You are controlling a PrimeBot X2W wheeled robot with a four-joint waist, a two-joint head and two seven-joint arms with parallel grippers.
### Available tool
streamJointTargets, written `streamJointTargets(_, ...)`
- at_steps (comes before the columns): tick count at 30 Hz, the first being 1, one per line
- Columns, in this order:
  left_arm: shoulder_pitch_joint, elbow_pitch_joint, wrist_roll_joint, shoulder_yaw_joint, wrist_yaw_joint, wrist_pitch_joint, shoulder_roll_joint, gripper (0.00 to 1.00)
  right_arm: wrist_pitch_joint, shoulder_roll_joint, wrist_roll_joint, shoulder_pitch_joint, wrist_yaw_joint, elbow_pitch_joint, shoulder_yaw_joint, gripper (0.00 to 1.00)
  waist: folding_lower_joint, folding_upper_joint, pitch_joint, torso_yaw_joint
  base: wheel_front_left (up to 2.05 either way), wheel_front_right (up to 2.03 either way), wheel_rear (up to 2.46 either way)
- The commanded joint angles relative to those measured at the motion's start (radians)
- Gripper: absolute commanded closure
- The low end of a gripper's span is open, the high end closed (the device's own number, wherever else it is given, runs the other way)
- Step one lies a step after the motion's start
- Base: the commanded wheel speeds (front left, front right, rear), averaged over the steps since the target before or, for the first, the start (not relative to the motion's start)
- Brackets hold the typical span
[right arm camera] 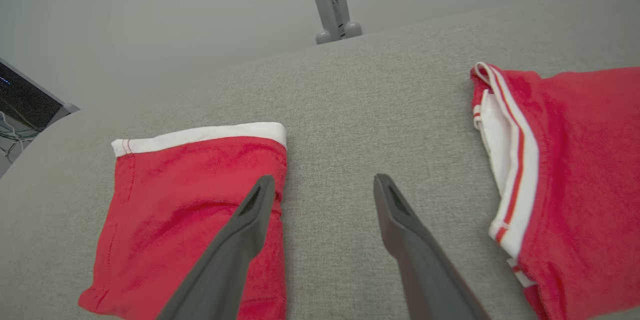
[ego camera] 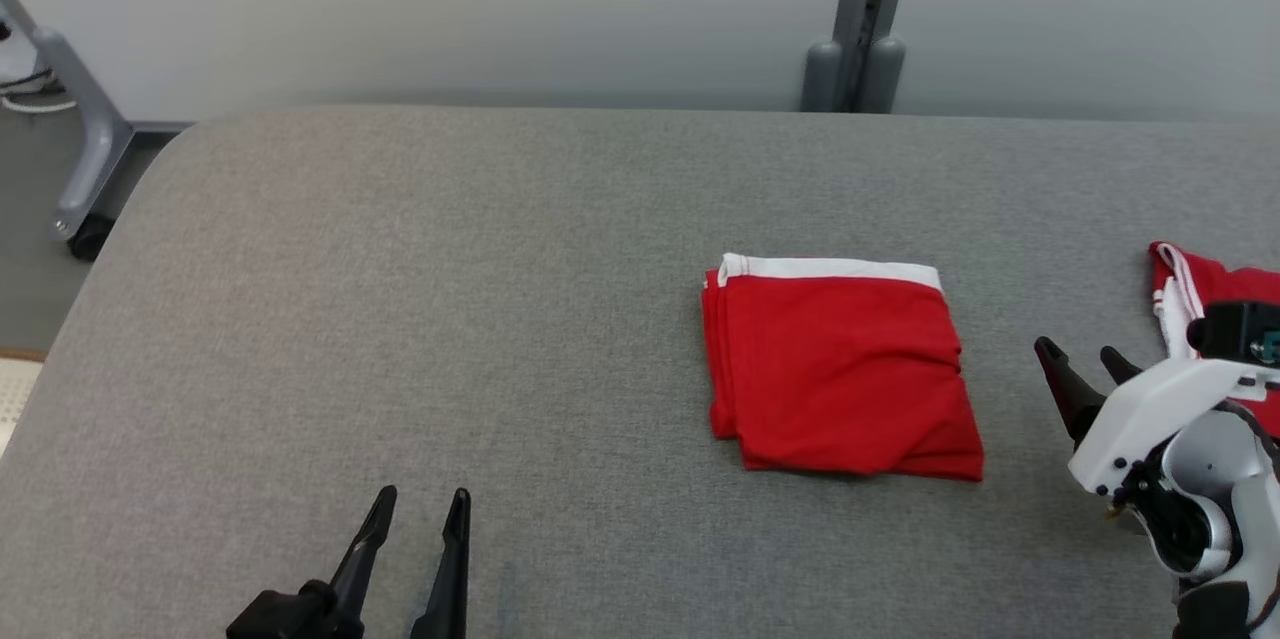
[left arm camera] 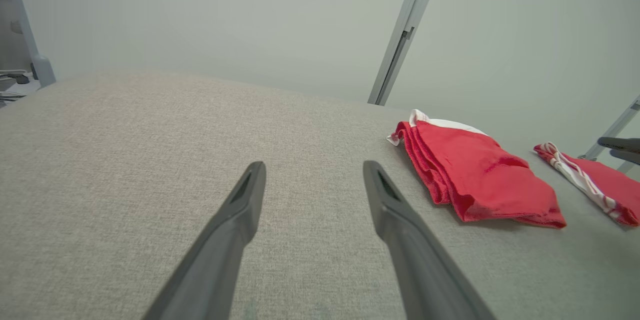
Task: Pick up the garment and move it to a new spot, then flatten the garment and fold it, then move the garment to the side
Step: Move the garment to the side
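A red garment (ego camera: 840,374) with a white band along its far edge lies folded into a neat rectangle on the grey table (ego camera: 450,299), right of centre. The left wrist view has it at the right (left arm camera: 480,175), the right wrist view at the lower left (right arm camera: 190,210). My right gripper (ego camera: 1085,359) hovers open just right of the folded garment, apart from it, with nothing between its fingers (right arm camera: 250,220). My left gripper (ego camera: 420,509) stands open near the table's front edge, well left of the garment and over bare cloth (left arm camera: 312,180).
A second red garment (ego camera: 1205,304) with white striped trim lies at the table's right edge, behind my right gripper, and appears at the right in the right wrist view (right arm camera: 570,180). A grey post (ego camera: 860,19) rises behind the table. A wheeled stand leg (ego camera: 85,159) is off the table's left.
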Motion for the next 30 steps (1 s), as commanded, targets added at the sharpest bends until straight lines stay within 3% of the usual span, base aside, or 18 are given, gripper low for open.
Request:
streamJointTargets(1,-0.031,0.01,-0.012,-0.012,-0.003,-0.005,0.005,0.0,0.058,-0.003,-0.004,-0.048,0.001,0.045,0.005,0.0,0.0,-0.0001,0.083,0.074,0.0,0.0,0.0)
streamJointTargets(9,-0.103,0.026,-0.044,-0.074,0.02,-0.005,0.005,0.0,0.224,0.047,-0.043,-0.199,0.001,0.29,-0.002,0.0,0.0,-0.0001,0.142,0.162,0.0,0.0,0.0)
streamJointTargets(10,-0.103,0.025,-0.045,-0.074,0.023,-0.005,0.004,0.0,0.225,0.055,-0.035,-0.205,0.001,0.309,0.0,0.58,0.0,-0.0001,0.143,0.161,0.0,0.0,0.0)
streamJointTargets(11,-0.103,0.025,-0.045,-0.074,0.023,-0.005,0.004,0.0,0.225,0.055,-0.035,-0.205,0.001,0.309,0.0,0.58,0.0,-0.0001,0.143,0.161,0.0,0.0,0.0)
streamJointTargets(12,-0.1,0.022,-0.047,-0.07,0.026,-0.005,0.004,0.0,0.21,0.066,-0.02,-0.213,0.001,0.315,-0.001,1.0,0.0,-0.0001,0.144,0.156,0.0,0.0,0.0)
streamJointTargets(15,-0.086,0.015,-0.049,-0.054,0.035,-0.005,0.005,0.0,0.175,0.081,0.021,-0.242,0.001,0.303,0.012,1.0,0.0,-0.0001,0.144,0.115,0.0,0.0,0.0)
streamJointTargets(20,-0.082,-0.002,-0.041,-0.032,0.034,-0.005,0.005,0.0,0.148,0.058,0.069,-0.242,0.001,0.223,0.056,1.0,0.0,-0.0001,0.156,-0.018,0.0,0.0,0.0)
streamJointTargets(25,-0.13,-0.02,-0.015,-0.035,0.017,-0.005,0.005,0.0,0.179,-0.035,0.088,-0.22,0.001,0.077,0.052,1.0,0.0,-0.0001,0.208,-0.139,0.0,0.0,0.0)
streamJointTargets(30,-0.184,-0.015,0.003,-0.053,0.0,-0.005,0.005,0.0,0.262,-0.12,0.086,-0.256,0.001,-0.065,0.018,1.0,0.0,-0.0001,0.246,-0.191,0.0,0.0,0.0)
